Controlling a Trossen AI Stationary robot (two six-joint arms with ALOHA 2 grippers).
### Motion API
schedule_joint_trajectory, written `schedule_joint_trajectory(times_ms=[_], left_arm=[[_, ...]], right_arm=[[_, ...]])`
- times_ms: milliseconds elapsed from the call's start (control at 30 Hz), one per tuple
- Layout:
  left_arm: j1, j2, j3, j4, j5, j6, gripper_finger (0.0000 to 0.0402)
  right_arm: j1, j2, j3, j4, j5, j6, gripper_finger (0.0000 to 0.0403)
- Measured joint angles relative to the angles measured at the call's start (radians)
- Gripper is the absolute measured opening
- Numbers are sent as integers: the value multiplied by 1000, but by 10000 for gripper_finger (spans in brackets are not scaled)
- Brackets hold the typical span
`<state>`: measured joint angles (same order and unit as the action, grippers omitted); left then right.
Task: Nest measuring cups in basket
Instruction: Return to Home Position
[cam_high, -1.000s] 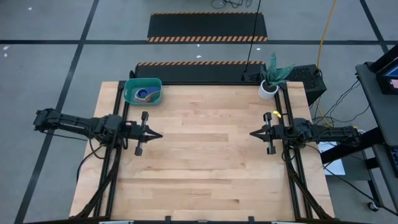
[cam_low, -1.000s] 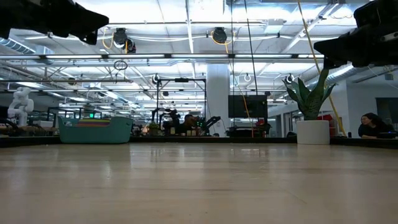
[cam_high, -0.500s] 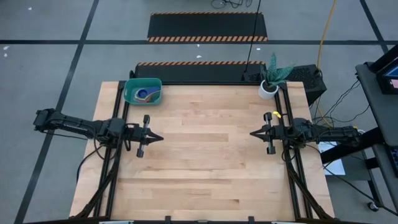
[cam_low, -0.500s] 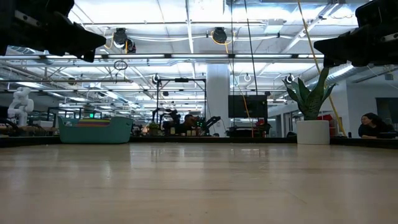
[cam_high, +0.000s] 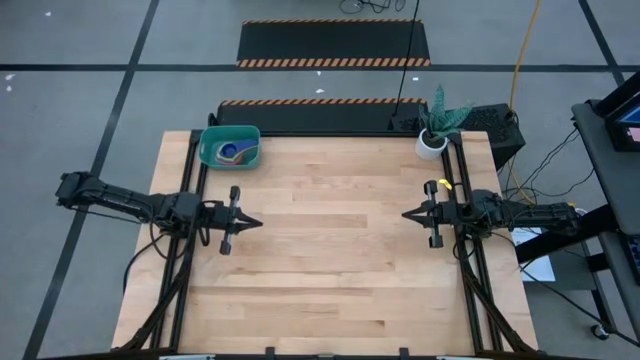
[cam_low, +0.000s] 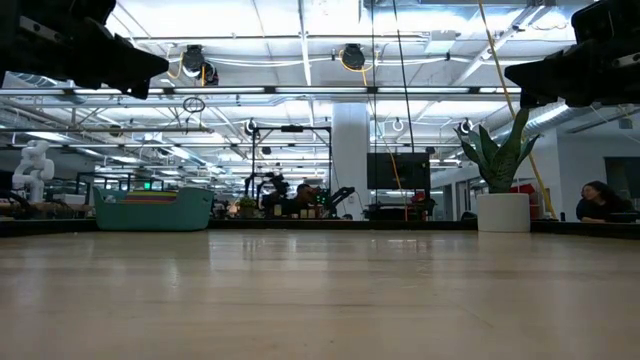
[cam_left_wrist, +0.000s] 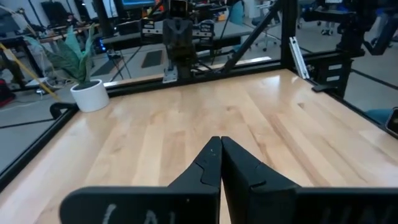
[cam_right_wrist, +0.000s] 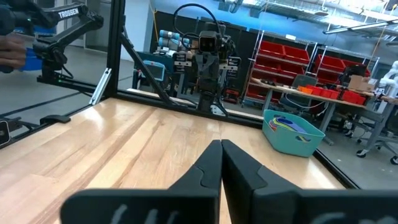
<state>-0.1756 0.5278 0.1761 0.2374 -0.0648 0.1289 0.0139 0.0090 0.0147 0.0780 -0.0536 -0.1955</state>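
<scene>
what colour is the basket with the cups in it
Teal. The basket shows best in the right wrist view.

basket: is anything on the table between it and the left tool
Nothing visible. The left tool, shut and empty, hangs at the left side of the table; only bare wood lies between it and the basket in the far left corner, where the cups sit. The right tool waits at the right side.

Left tool (cam_high: 250, 221) sits mid-left of the high frame, right tool (cam_high: 410, 214) mid-right, tips pointing toward each other, both pinched closed.
</scene>
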Motion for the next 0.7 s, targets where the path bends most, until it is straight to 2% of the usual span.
schedule_joint_trajectory(times_ms=[267, 700], left_arm=[[-15, 0, -11, 4, -8, 31, 2], [3, -43, -137, 137, 52, 62, 4]], right_arm=[[0, 0, 0, 0, 0, 0, 0], [0, 0, 0, 0, 0, 0, 0]])
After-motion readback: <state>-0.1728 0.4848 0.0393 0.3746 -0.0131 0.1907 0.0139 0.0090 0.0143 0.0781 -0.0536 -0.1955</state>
